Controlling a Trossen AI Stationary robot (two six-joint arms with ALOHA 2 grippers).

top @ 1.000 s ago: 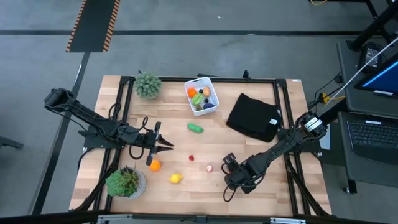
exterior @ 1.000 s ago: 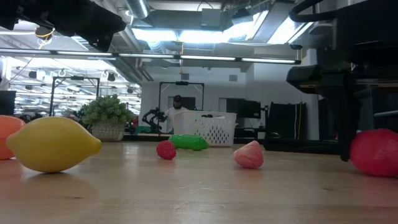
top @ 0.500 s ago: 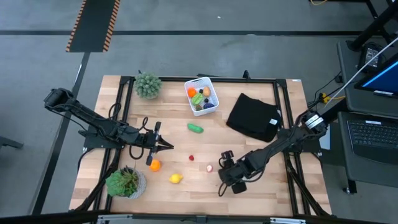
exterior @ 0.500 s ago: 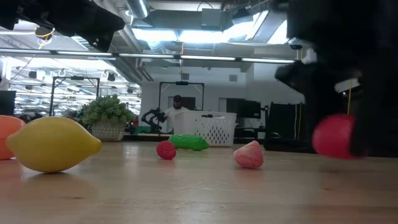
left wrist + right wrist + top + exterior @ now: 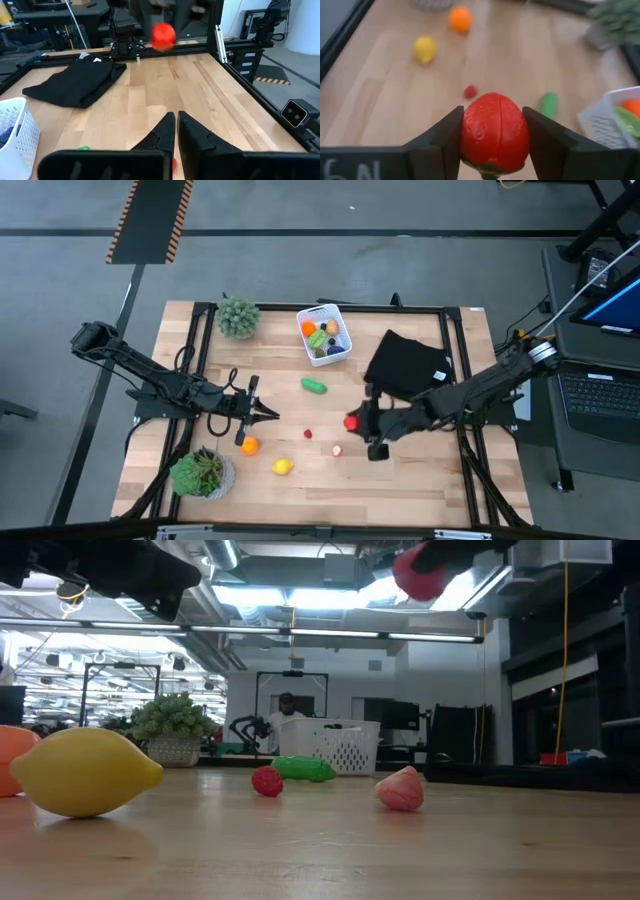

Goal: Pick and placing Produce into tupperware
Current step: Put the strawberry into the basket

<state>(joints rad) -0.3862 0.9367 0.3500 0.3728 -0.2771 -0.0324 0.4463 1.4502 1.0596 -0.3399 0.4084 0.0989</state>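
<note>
I'm lifting the red strawberry (image 5: 494, 131) clear of the tabletop (image 5: 420, 490) now, right gripper (image 5: 362, 423) clamped around it, heading toward the tupperware (image 5: 324, 334); left gripper (image 5: 262, 415) is waiting, pinched nearly closed.
</note>
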